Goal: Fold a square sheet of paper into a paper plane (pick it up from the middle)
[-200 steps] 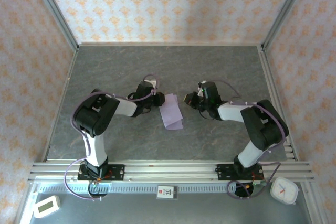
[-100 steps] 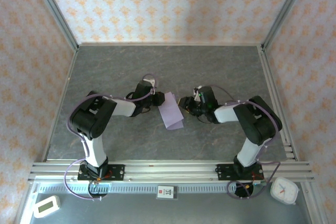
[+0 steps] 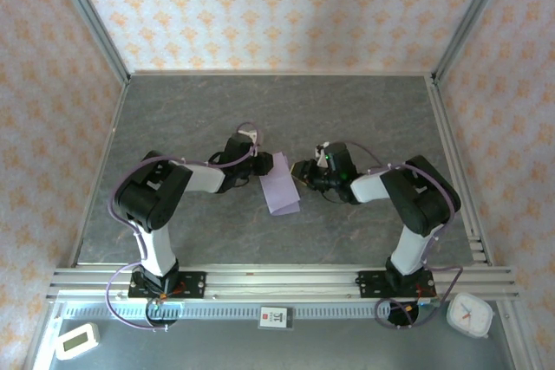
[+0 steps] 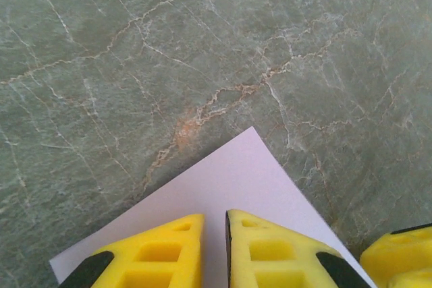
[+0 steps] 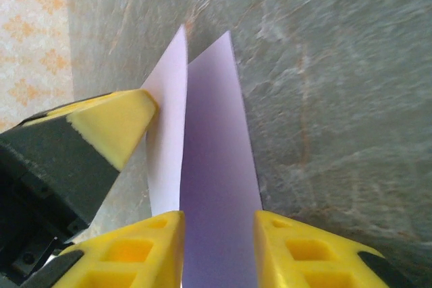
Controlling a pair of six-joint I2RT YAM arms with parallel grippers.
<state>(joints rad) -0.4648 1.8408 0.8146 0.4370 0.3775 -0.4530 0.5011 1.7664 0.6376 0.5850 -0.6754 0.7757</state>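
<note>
- Right pincer (image 5: 219,215): released, its jaws parted. The near end of the sheet of paper (image 5: 216,139) lies in the gap between its yellow fingers (image 5: 152,247) and spans that gap. Neither pad can be seen pressing on it.
- Left pincer (image 4: 214,217): the jaws are almost together, with only a thin slit between them. The tips sit over the sheet, whose corner points away from them. I cannot tell whether they pinch the paper or merely rest on it.
- Seen from the right wrist, one of the left pincer's fingers (image 5: 111,123) touches the edge of the paler flap on the left.
- There the sheet shows two layers, a paler flap on the left and a darker one on the right. They meet along a line running away from the camera.
- From above, the two pincers face each other across the far end of the sheet, the left at its far left corner and the right just beside its right edge.
- The sheet reads from above as a narrow lilac strip, slightly tilted, lying near the middle of the grey marbled table (image 3: 364,110).
- Patterned walls (image 3: 260,6) enclose the table on three sides.
</note>
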